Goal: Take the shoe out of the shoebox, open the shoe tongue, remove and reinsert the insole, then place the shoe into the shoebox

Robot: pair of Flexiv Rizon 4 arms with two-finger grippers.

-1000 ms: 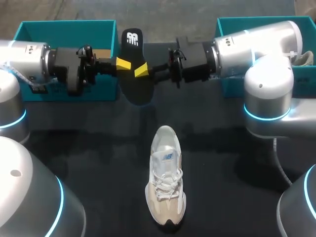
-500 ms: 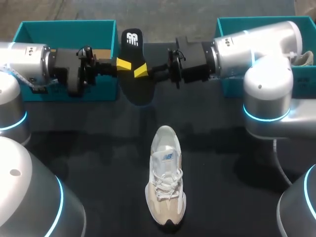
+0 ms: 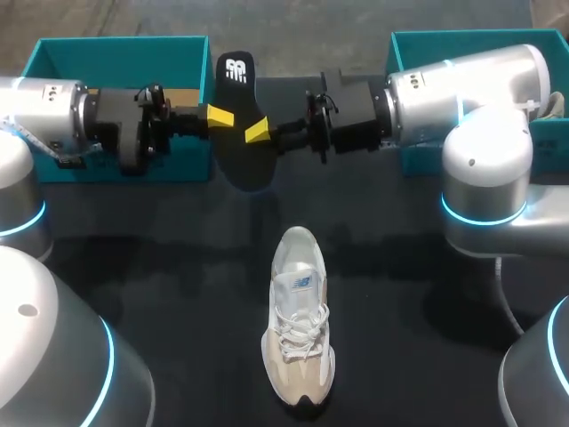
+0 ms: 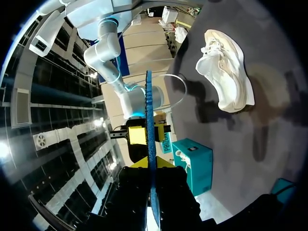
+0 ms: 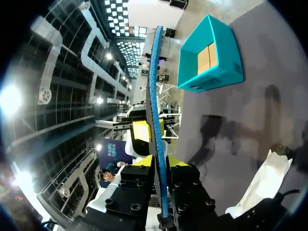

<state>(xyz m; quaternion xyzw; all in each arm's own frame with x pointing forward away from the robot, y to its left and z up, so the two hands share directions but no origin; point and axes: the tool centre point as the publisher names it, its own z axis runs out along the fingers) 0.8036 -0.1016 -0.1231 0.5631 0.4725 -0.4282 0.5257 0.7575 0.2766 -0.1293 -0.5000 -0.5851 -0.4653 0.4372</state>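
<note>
The black insole [image 3: 236,98], blue along its edge, hangs in the air over the back of the table, held from both sides. My left gripper [image 3: 220,116] is shut on its left edge and my right gripper [image 3: 258,132] is shut on its right edge. Seen edge-on, the insole [image 4: 149,120] runs between the left gripper's [image 4: 150,161] yellow tips. In the right wrist view the insole [image 5: 155,86] likewise passes between the right gripper's [image 5: 159,161] tips. The white and beige shoe [image 3: 298,320] lies on the black table, toe pointing toward me, laces loose.
A teal shoebox [image 3: 53,53] stands at the back left behind my left arm, with brown card pieces inside [image 5: 209,53]. A second teal box [image 3: 418,40] stands at the back right behind my right arm. The shoe [image 4: 224,67] lies well apart from both arms.
The right gripper's fingers have closed a little further on the insole, and the right arm has shifted slightly rightward. The left arm and the shoe have stayed put.
</note>
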